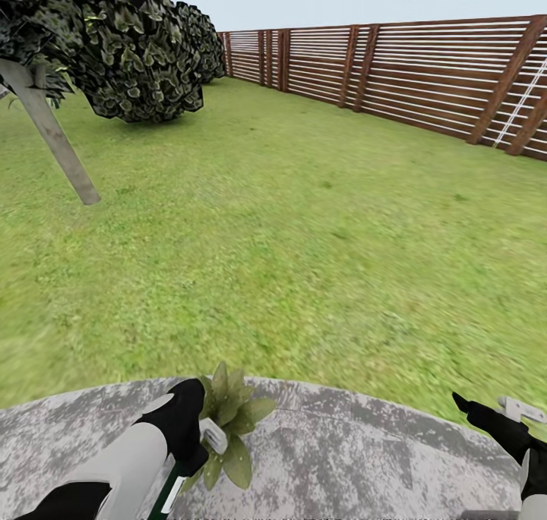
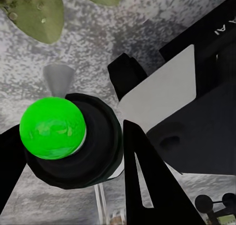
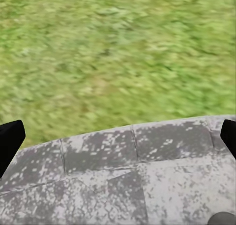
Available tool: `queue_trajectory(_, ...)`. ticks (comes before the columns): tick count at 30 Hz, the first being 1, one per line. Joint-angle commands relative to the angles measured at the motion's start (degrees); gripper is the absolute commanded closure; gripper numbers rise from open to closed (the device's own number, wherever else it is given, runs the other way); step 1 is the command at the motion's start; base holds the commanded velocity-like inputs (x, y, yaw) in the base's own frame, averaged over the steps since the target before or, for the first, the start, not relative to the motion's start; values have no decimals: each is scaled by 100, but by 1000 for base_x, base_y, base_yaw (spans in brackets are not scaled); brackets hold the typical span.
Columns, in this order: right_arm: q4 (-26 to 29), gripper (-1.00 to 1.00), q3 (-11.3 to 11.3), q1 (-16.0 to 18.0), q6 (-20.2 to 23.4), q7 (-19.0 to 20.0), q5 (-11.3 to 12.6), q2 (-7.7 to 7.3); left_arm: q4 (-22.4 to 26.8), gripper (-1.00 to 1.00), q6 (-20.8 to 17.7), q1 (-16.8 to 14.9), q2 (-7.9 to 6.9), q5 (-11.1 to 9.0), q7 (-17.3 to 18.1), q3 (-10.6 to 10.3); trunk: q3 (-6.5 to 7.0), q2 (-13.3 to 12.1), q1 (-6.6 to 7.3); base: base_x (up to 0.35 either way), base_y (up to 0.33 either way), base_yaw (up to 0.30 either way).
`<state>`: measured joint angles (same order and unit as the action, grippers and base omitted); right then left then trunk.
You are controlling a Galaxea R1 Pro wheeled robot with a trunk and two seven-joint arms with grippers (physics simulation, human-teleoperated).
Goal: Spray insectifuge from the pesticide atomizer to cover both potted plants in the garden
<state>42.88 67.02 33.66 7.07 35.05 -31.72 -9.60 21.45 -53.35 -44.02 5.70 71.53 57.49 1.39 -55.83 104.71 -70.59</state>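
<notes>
- In the head view, the round grey stone patio (image 1: 342, 452) fills the bottom of the frame, with the green lawn (image 1: 289, 224) of the garden stretching up to a brown slatted wooden fence (image 1: 425, 72) along the upper right.
- A dark leafy tree (image 1: 114, 42) sits in the upper left, and a tilted grey post (image 1: 53, 133) stands on the grass just below it.
- One potted plant (image 1: 232, 421), a low rosette of pointed green leaves, lies on the patio near its far edge, at the lower centre-left of the head view.
- The left end effector (image 1: 199, 435) sits at the lower left, right against the plant's leaves.
- It is pinching the pesticide atomizer (image 1: 169, 493), whose dark-green body with a white stripe shows below the wrist at the bottom edge.
- In the left wrist view, the atomizer (image 2: 73, 141) appears end-on between the dark fingers (image 2: 147, 180), with a bright green round cap facing the camera and a small grey cone beyond it.
- White-speckled leaves (image 2: 37, 11) lie at the upper left of that view, over grey stone.
- The right end effector (image 1: 494, 414) is at the lower right edge of the head view, over the patio rim.
- In the right wrist view its dark fingertips (image 3: 10, 141) stand spread at the two side edges, with nothing between them but stone (image 3: 137, 180) and grass (image 3: 118, 52).
</notes>
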Motion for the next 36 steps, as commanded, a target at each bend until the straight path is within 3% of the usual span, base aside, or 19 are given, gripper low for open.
queue_trajectory(1,10,-100,27,9,26,46,-27,2,9,100,-22,-1,2,54,50,14,-14,2,1,0,0,0)
queue_trajectory(19,10,-100,23,9,22,46,-25,2,4,100,35,-1,124,13,31,10,-173,2,1,0,0,0)
queue_trajectory(31,10,-100,26,9,22,46,-27,2,-358,100,35,8,158,11,25,10,-181,2,1,0,0,0)
queue_trajectory(36,10,-100,23,9,22,46,-27,2,-352,100,35,8,278,10,25,4,-181,2,1,0,-25,0)
